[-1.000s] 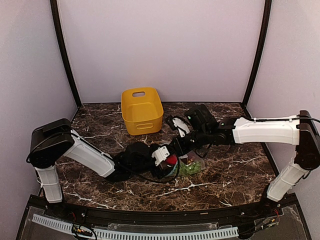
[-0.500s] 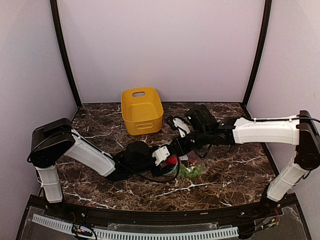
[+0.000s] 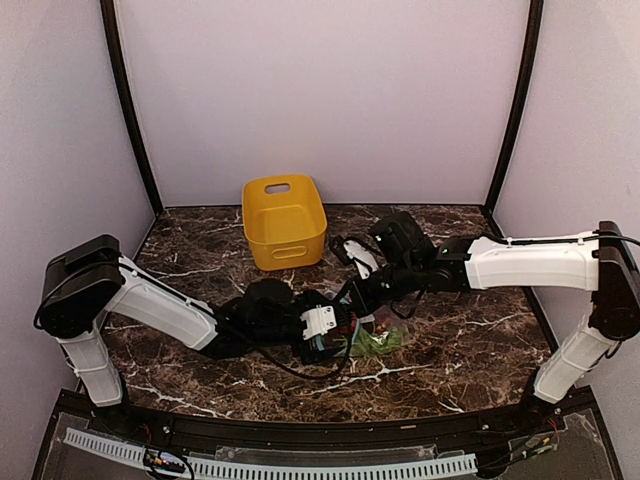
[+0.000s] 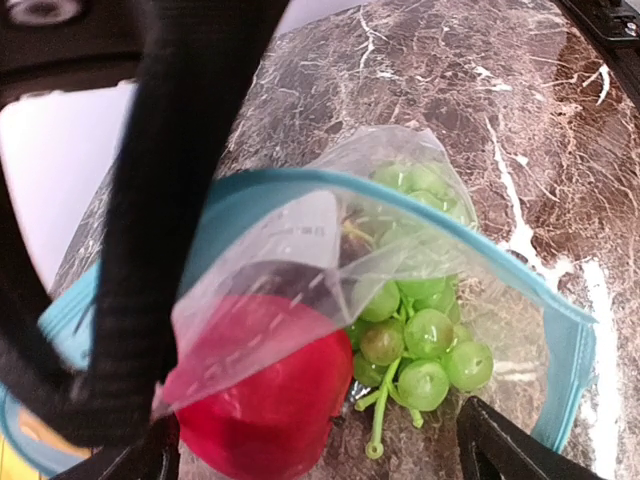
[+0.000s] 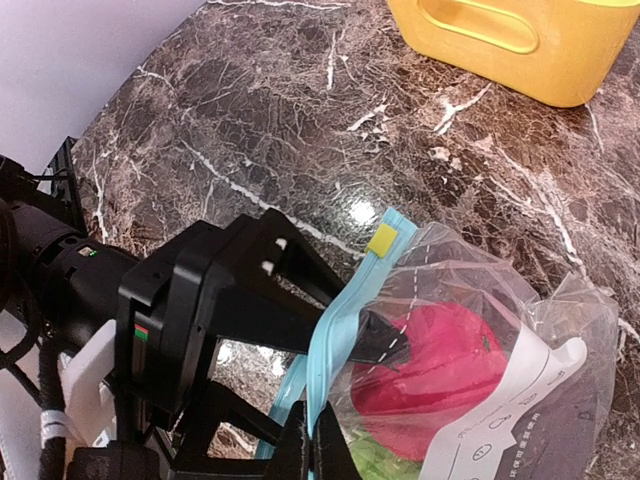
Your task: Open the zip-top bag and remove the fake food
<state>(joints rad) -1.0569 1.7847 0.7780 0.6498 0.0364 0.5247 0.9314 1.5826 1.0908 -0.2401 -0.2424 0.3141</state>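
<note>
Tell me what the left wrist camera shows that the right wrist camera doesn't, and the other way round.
Only the left wrist view shows the green grapes berry by berry, with their stem. Only the right wrist view shows the yellow tab on the zip strip and the right gripper pinching that strip. Both show the zip-top bag, its teal strip, the red fruit and the marble table.

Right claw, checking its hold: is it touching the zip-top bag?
Touching: the right wrist view shows the right claw shut on the zip-top bag, pinching its teal strip.
</note>
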